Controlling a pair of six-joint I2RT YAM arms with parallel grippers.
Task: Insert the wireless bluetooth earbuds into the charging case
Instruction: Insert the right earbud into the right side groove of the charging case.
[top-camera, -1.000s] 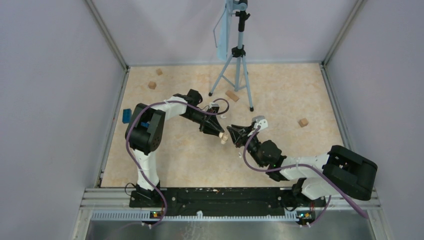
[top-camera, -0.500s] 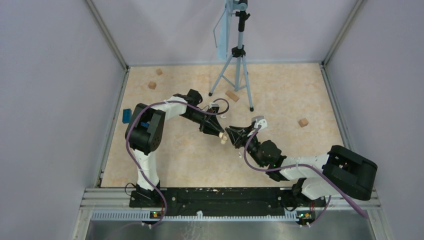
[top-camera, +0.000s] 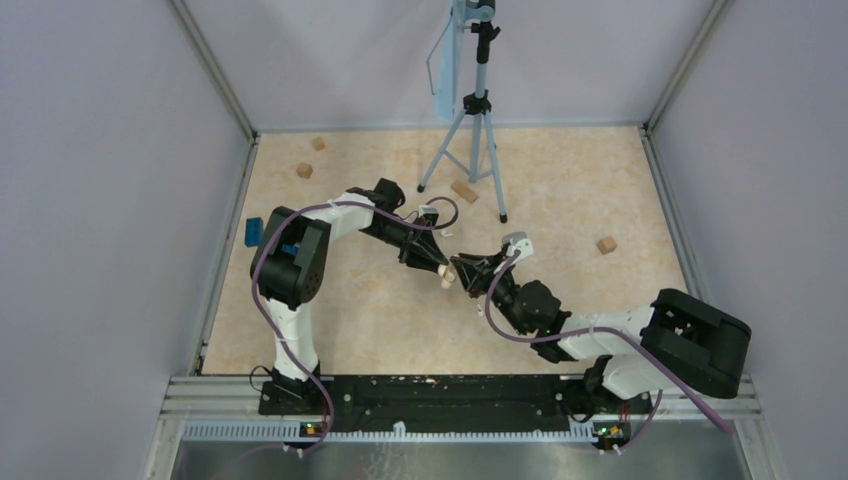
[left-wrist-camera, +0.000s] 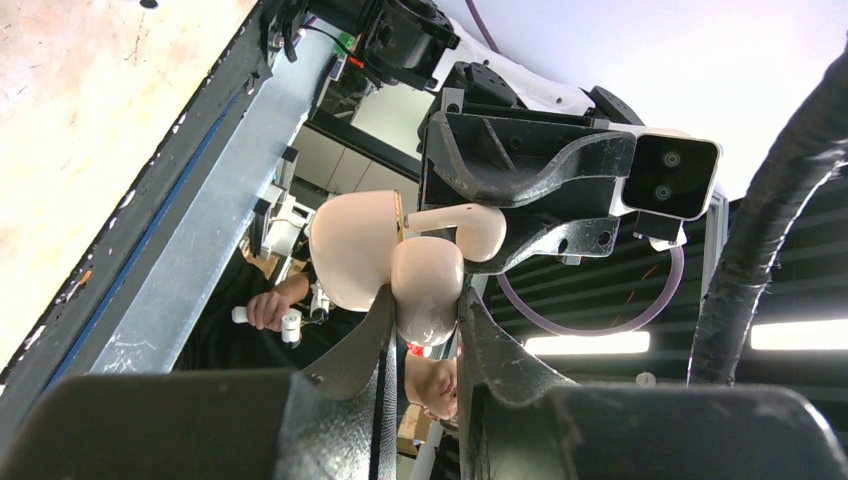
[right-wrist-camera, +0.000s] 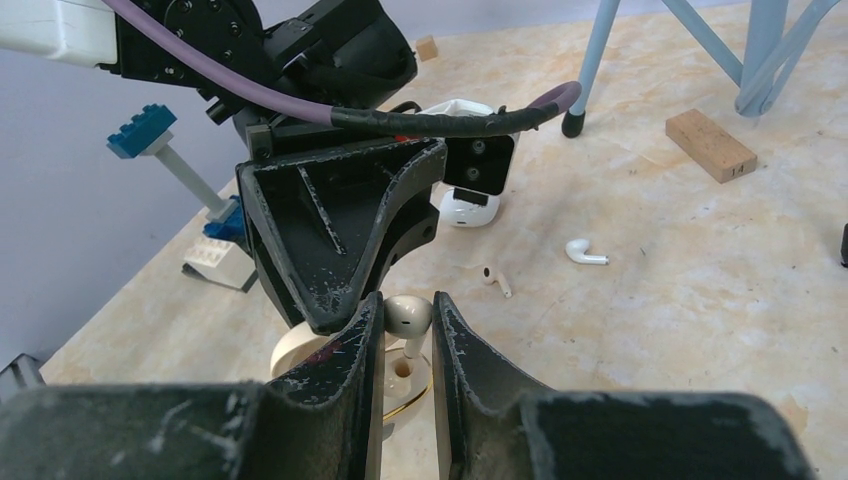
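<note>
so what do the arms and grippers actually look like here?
The left arm and right arm are white links with bulky black joint housings. A purple cable loops along each. The left gripper and right gripper are black, with wedge-shaped ribbed bodies and two tapered fingers, scuffed whitish. A white wrist camera sits on the right one.

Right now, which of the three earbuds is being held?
The earbud pinched in the right gripper, stem down over the open case; the other two lie loose on the table.
</note>
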